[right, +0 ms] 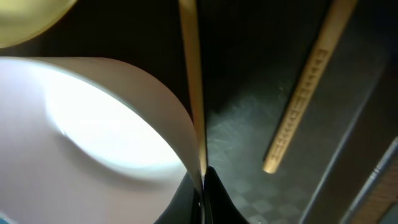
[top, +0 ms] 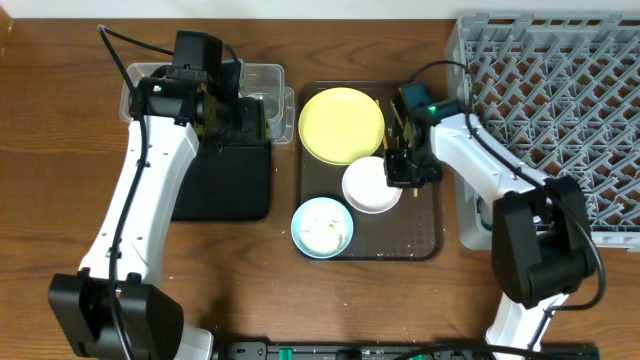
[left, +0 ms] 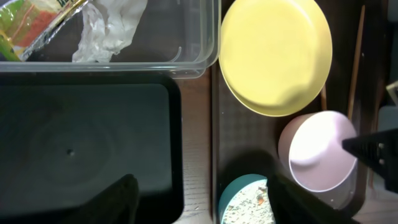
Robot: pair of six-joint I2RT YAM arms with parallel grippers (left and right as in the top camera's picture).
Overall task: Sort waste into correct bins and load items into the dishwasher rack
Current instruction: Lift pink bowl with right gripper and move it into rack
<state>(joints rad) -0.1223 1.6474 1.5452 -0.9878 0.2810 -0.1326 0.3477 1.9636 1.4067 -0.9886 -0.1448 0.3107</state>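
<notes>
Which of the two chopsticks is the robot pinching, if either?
Neither: the right gripper is shut on the white bowl's rim. One chopstick, with a ridged tip, lies free on the tray, farther from the bowl.

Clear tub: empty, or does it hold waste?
Holds waste. In the left wrist view, the snack wrapper and crumpled white paper lie inside the clear tub.

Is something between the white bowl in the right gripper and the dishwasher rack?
Yes, the chopstick with the ridged tip. The right gripper pinches the rim of the white bowl; between it and the dishwasher rack lie that chopstick and the rim of the brown tray.
</notes>
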